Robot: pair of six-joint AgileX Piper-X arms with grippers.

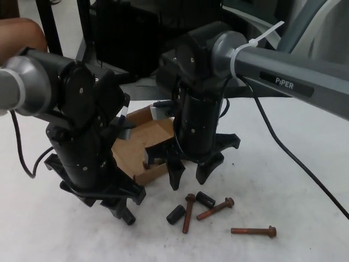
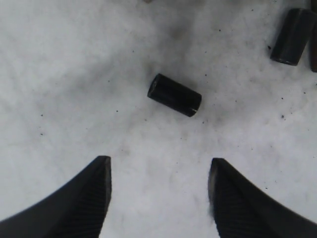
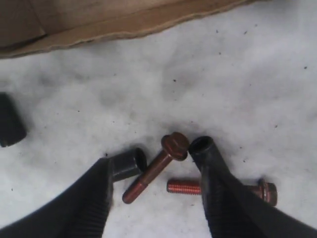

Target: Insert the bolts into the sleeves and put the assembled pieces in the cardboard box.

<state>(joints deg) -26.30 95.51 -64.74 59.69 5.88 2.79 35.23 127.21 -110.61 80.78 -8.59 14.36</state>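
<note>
Three rust-coloured bolts [image 1: 188, 213] [image 1: 215, 208] [image 1: 253, 231] and three black sleeves [image 1: 175, 214] [image 1: 205, 198] lie on the white bench in front of the cardboard box [image 1: 143, 143]. My right gripper [image 1: 188, 177] hangs open just above them. Its own view shows a bolt [image 3: 156, 167] between the fingers, a sleeve [image 3: 128, 163] beside one finger, a second sleeve [image 3: 202, 147] at the other fingertip and a bolt [image 3: 184, 187] partly hidden behind that finger. My left gripper [image 2: 159, 163] is open over the bench, a black sleeve [image 2: 174, 94] lying just ahead of its fingertips.
Another sleeve [image 2: 292, 36] lies at the edge of the left wrist view. The box's brown wall [image 3: 124, 25] runs close beyond the right gripper. A black cable [image 1: 289, 153] crosses the bench on the right. Open bench lies at the front right.
</note>
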